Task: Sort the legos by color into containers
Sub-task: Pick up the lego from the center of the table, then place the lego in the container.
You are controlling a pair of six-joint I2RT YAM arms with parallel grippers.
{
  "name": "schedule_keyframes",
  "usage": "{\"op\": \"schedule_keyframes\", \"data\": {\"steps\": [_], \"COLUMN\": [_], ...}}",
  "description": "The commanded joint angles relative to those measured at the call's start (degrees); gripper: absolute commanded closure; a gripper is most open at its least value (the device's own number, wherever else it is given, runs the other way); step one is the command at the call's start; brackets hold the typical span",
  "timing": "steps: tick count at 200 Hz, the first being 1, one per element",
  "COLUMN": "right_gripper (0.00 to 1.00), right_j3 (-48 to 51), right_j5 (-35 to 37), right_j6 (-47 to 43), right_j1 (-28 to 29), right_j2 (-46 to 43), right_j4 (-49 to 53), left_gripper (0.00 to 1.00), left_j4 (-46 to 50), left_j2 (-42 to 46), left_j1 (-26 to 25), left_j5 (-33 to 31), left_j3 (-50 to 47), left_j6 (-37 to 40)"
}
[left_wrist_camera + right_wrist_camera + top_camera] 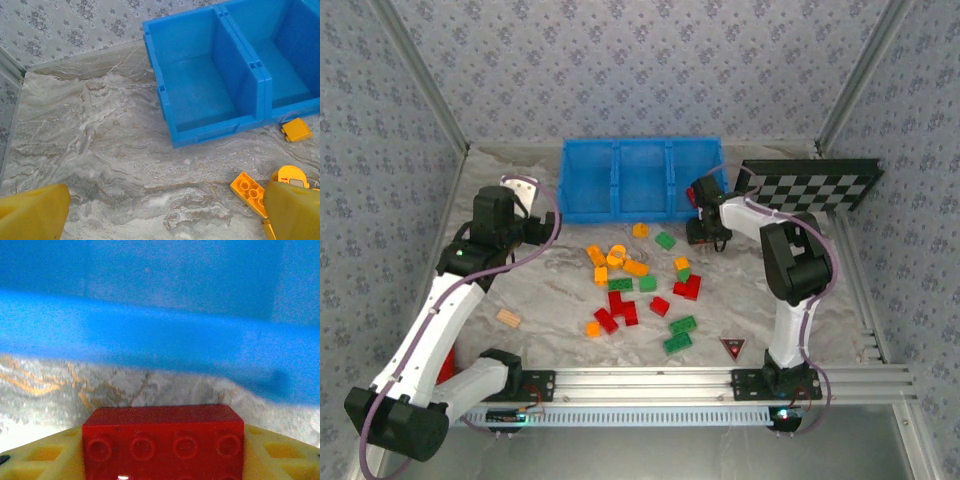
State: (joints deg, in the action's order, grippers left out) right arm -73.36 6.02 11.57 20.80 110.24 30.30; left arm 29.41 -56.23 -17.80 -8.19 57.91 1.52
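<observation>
Red lego (162,440) held between right jaws, blue bin (160,335) close ahead

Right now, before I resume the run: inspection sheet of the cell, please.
Surface: marble-patterned tabletop, no spill seen.
Job's things: blue bin, one red brick seen in the right one of its three compartments; red, green and orange legos scattered in front of it.
Clutter: tan block; triangle marker; red item half hidden by the left arm; checkerboard at right rear.
Grippers: left pincer open, nothing between its fingers; right pincer low by the bin's right front corner, fingers against both sides of a red brick, no gap seen.
Cables: purple cables loop off both arms, clear of the bricks.
Surroundings: patterned walls, aluminium frame.
</observation>
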Motion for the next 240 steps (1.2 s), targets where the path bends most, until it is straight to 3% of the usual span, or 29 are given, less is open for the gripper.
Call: {"op": "schedule_keyframes", "data": {"steps": [1, 45, 163, 240], "right_gripper": [0.42, 0.42, 0.44, 0.42], "right_j3": [-0.8, -7.1, -38.7, -49.1], "right_j5": [0.4, 1.9, -0.4, -1.6], "right_j6": [0.6, 0.3, -2.6, -3.6], "right_j1": [0.7, 0.5, -4.9, -4.7], "right_j2": [-5.6, -7.3, 16.2, 27.0], "right_j4": [6.7, 6.8, 6.9, 9.8], "left_gripper": [0.01, 0.01, 0.01, 0.01], "left_j4": [-0.2, 0.0, 0.3, 0.6], "left_j2": [1.5, 1.8, 2.3, 0.5], "left_j1": [-0.5, -0.6, -0.6, -0.6], "left_j5": [0.2, 0.7, 0.8, 0.7], "left_j3": [-0.1, 0.3, 0.2, 0.1], "left_j6": [0.9, 0.6, 0.5, 0.5]}}
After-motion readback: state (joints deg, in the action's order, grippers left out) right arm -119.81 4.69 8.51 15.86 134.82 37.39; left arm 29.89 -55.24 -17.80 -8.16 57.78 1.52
